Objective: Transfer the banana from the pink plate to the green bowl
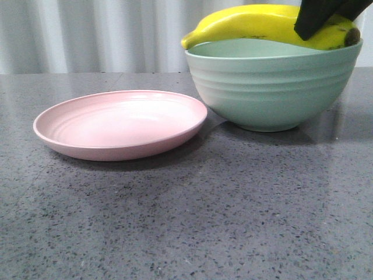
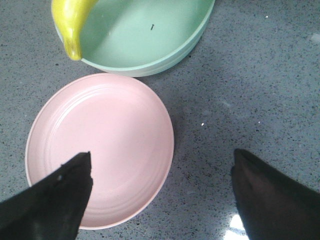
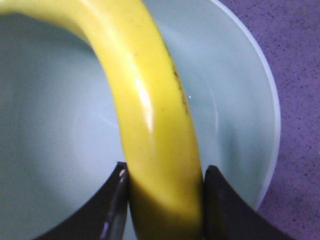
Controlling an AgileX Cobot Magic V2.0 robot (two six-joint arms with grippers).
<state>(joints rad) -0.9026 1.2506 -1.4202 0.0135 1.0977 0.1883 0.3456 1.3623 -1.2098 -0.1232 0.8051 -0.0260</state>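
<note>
Right wrist view showed the right fingers [image 3: 165, 200] pinching the banana [image 3: 150, 115] directly above the bowl [image 3: 240, 120], its long axis spanning the rim, while the left fingers [image 2: 160, 195] hung spread over the bare plate [image 2: 100, 145].

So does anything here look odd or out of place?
Nothing much. The banana hangs over the green bowl, pinched by the right gripper. The pink plate sits bare; a dark speck marks the bowl's inside.
</note>
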